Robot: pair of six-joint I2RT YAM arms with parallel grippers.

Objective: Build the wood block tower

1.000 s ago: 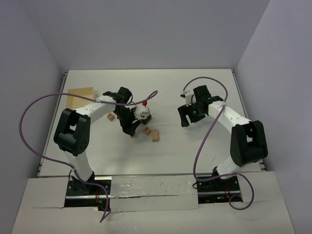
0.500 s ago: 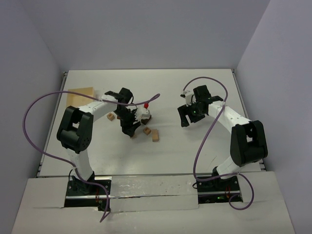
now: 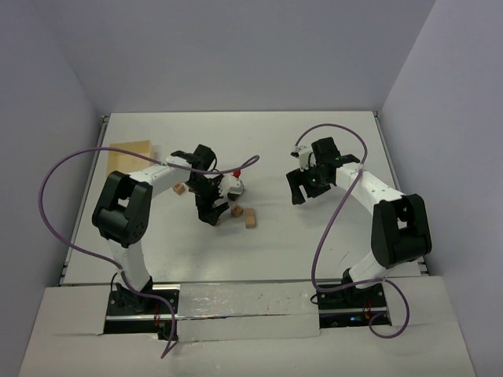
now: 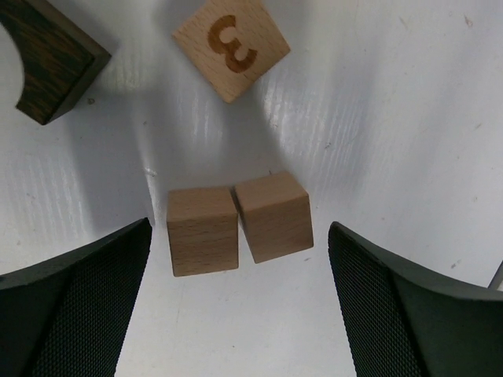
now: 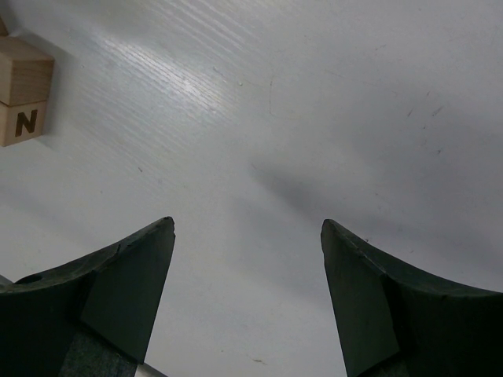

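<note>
Top external view: the left pincer (image 3: 211,204) hangs over loose wood blocks (image 3: 251,217) on the table (image 3: 314,251). The right pincer (image 3: 302,188) hangs well apart from them.

Left wrist view: two pale cubes (image 4: 203,230) lie touching between wide-open, empty jaws. A lettered cube (image 4: 230,47) and a dark arch piece (image 4: 47,59) lie beyond this pair.

Right wrist view: jaws open, holding nothing.

Judgement: no tower is evident, and nearly all stacking is left to do.

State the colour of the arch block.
The arch block is dark brown; the left wrist view shows it best.
</note>
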